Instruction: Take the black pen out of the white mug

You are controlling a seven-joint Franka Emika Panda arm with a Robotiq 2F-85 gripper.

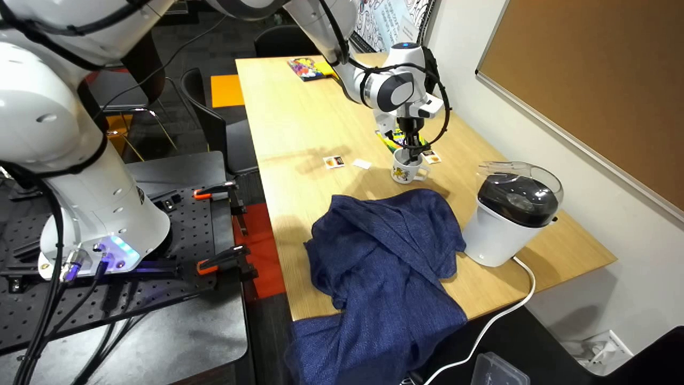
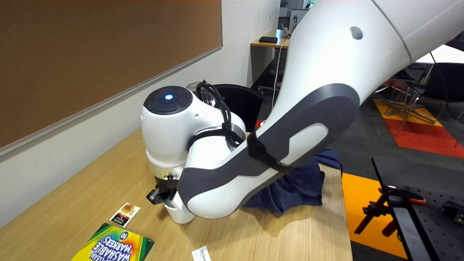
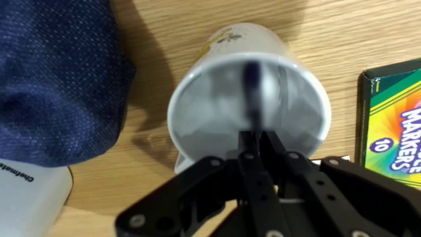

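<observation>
The white mug stands upright on the table, with a yellowish print on its side. It also shows in an exterior view, and in the wrist view I look down into its opening. The black pen is a blurred dark stick inside the mug, running from between my fingertips toward the far wall. My gripper points down at the mug opening, its fingers close together on the pen. In the exterior views the gripper is at the mug's rim, and the pen cannot be made out there.
A dark blue cloth lies near the mug, with a white popcorn maker and its cable beside it. A marker box lies on the opposite side. Small cards lie nearby. A wall with a corkboard runs along the table.
</observation>
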